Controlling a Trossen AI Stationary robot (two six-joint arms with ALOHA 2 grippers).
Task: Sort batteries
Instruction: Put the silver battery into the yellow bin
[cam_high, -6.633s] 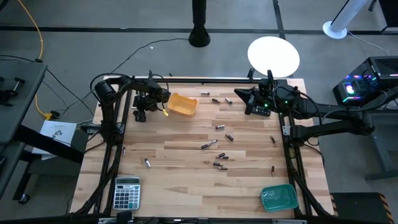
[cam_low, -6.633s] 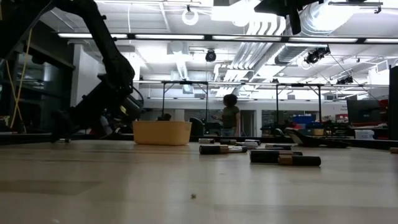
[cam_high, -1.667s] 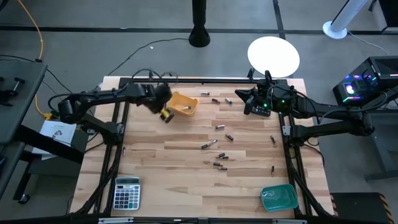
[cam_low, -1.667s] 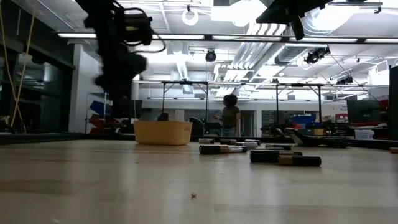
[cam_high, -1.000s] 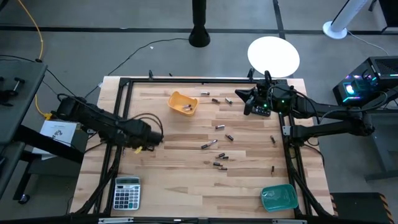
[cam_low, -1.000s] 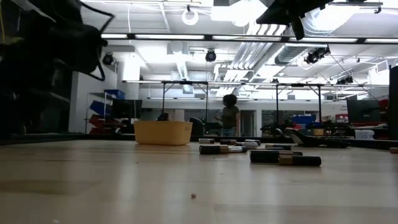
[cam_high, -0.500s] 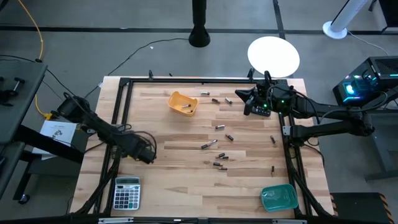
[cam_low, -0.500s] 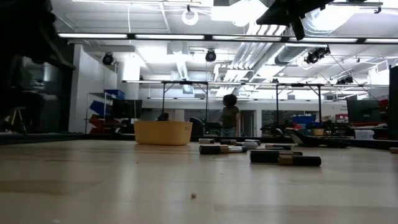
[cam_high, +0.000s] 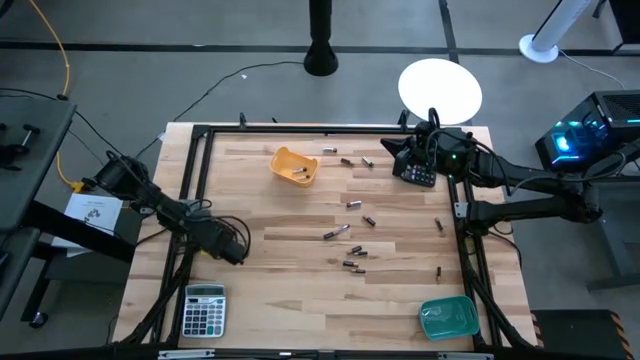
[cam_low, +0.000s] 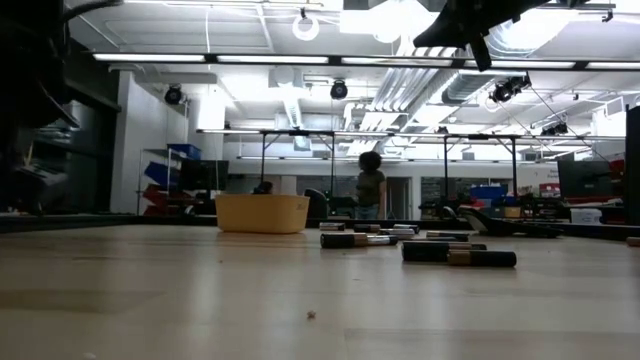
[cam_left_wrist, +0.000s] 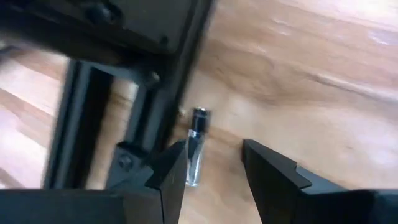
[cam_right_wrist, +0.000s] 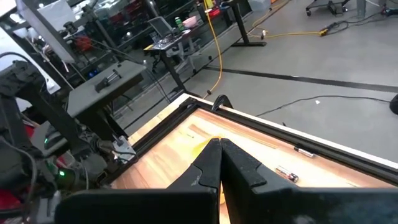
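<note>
Table (cam_high: 290, 300): bordered by a frame (cam_high: 196, 160); both arms reach over it
Yellow tray (cam_high: 293, 167): far side, left of centre; two batteries inside
Batteries (cam_high: 352, 264): scattered across centre and far right of the tabletop
Lone battery (cam_left_wrist: 196, 145): beside the left frame rail; between the left gripper's (cam_left_wrist: 213, 163) fingers
Calculator (cam_high: 204, 309): near left corner
Teal tray (cam_high: 448, 317): near right corner
Right gripper (cam_high: 402, 157): far right corner

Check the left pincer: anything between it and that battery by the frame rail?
Nothing visible. In the left wrist view the battery lies on bare wood just ahead of the left pincer, whose fingers are apart with a clear gap. The dark frame rail runs close beside the battery and could crowd one finger.
</note>
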